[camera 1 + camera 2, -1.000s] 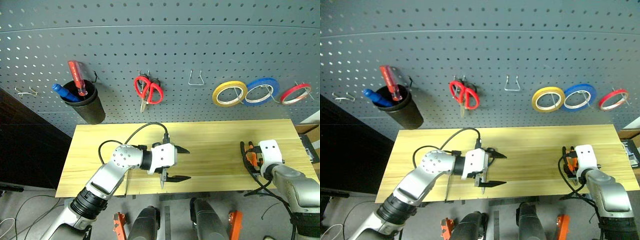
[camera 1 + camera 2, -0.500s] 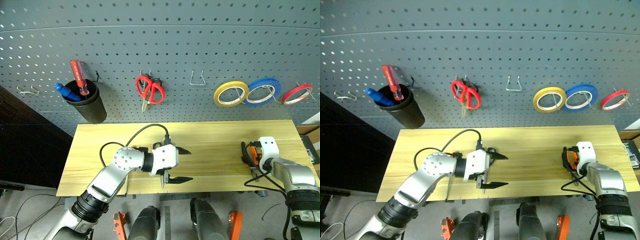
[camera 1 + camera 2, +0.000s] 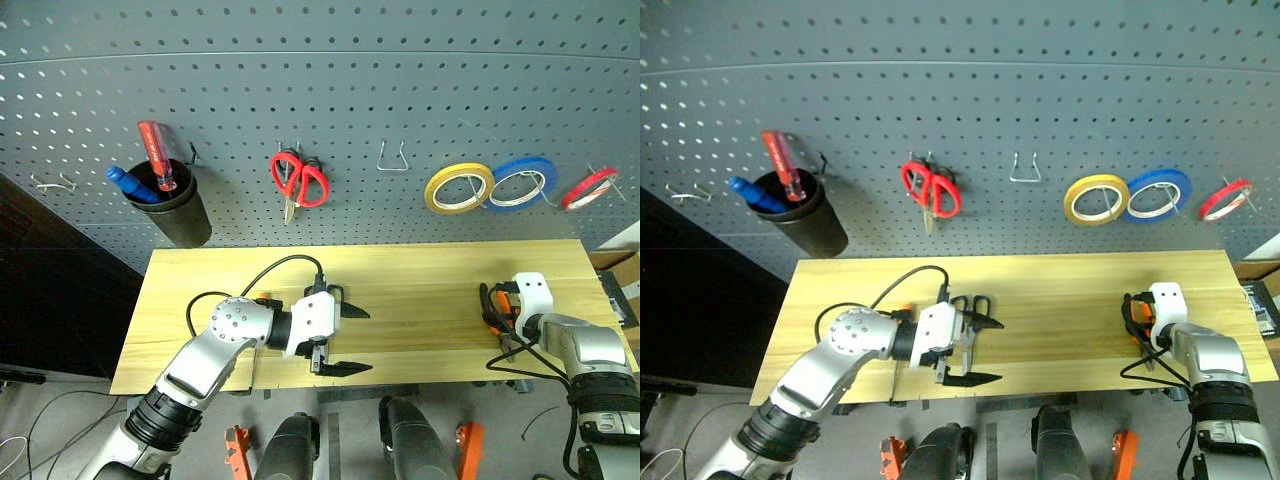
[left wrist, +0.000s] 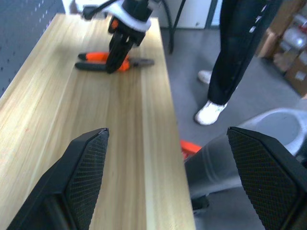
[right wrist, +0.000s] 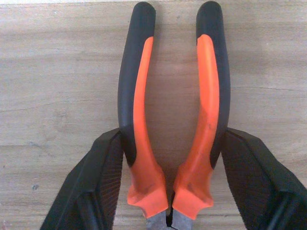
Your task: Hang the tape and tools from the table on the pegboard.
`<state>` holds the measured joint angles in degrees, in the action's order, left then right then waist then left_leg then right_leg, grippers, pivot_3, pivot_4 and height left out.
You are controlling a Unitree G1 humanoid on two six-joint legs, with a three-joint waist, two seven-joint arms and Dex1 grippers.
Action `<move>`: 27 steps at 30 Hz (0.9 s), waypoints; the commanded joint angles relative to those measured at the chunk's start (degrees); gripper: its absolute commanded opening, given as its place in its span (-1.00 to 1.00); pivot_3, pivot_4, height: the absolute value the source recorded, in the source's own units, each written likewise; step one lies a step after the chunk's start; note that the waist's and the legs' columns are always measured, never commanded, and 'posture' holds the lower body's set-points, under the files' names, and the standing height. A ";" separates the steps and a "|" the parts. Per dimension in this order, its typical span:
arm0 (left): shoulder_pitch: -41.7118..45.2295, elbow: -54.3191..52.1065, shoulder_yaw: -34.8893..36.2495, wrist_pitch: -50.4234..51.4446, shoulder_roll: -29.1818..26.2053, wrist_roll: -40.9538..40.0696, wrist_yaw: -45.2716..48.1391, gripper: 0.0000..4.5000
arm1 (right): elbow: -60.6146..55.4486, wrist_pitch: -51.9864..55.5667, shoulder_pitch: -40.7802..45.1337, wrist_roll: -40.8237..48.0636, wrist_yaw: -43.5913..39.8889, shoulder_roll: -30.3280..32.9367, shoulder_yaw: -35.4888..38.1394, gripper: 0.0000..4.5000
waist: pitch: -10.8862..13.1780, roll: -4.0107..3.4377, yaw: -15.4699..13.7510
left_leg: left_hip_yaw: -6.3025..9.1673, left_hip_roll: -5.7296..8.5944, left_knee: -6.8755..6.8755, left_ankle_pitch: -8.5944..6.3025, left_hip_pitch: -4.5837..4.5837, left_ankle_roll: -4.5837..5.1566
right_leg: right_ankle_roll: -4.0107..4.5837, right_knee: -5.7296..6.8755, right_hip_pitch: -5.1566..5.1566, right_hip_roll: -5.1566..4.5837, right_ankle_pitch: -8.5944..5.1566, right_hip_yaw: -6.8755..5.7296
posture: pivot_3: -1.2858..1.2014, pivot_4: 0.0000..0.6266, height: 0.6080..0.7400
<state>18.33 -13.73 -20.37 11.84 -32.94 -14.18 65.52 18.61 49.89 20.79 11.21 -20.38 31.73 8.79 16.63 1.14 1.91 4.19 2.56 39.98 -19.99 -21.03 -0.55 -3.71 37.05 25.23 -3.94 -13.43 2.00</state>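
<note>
Orange-and-black pliers [image 5: 139, 96] lie flat near the right end of the wood table [image 3: 430, 270]. My right gripper [image 5: 171, 136] straddles them, one finger pressed against the outside of each handle close to the pivot. My left gripper [image 3: 369, 341] hovers wide open over the table's middle left, holding nothing. Dark-handled scissors [image 3: 973, 301] lie beside and partly under it. An orange bit of the screwdriver [image 3: 902, 310] peeks from under the left forearm. The red tape [image 3: 588, 187] hangs on a hook at the far right of the pegboard [image 3: 400, 80].
On the pegboard hang a yellow roll [image 3: 458, 187], a blue roll [image 3: 523, 182], red-handled scissors [image 3: 297, 180], a bare wire hook [image 3: 392, 158], and a black cup [image 3: 172, 212] holding a red-handled screwdriver. A person's legs [image 4: 235, 57] stand beyond the table's right end.
My right gripper has settled lower onto the pliers and its fingers have narrowed against the handles. The left gripper stays open, about where it was.
</note>
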 commanded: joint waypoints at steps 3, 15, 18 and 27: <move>-1.26 -1.70 1.53 -2.08 0.70 -2.73 0.78 0.87 | 0.49 -1.36 -1.46 -1.90 1.25 -2.00 -1.50 0.22 | -0.09 0.15 0.14 | -0.01 0.00 0.00 0.00 0.02 0.00 | 0.00 0.00 0.00 0.00 0.00 0.01 | 0.02 -0.09 1.00; -7.03 -3.28 13.57 0.43 4.23 -7.95 -11.12 0.87 | -54.09 5.70 -13.09 -7.35 14.96 -13.45 -7.82 0.22 | -0.05 -0.10 0.26 | -0.06 -0.02 -0.04 0.00 -0.11 -0.03 | 0.02 0.07 0.25 -0.01 0.01 0.05 | 0.00 -0.10 1.00; -9.78 -4.53 15.49 -0.26 3.85 -7.97 -12.17 0.87 | -63.26 7.94 -14.14 -9.67 18.60 -16.68 -13.21 0.22 | -0.06 -0.11 0.32 | 0.01 -0.06 -0.09 -0.01 -0.15 -0.05 | 0.02 0.05 0.31 0.03 0.01 -0.03 | 0.00 -0.11 1.00; -8.86 -7.38 21.67 -0.73 9.56 -8.49 -23.83 0.87 | -69.76 -1.39 -3.45 -20.46 25.62 -20.30 -27.19 0.22 | -0.10 -0.08 0.02 | 0.06 0.03 0.03 0.02 -0.20 -0.09 | 0.07 0.05 0.34 -0.05 0.04 -0.17 | 0.01 -0.19 1.00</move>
<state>9.52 -18.30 0.41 11.98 -23.54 -21.80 42.94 -48.31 52.48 16.63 -6.89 4.01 11.62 -17.84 16.53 1.06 1.93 4.25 2.59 39.98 -19.96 -21.22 -0.66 -3.63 37.11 25.58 -3.98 -13.38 1.79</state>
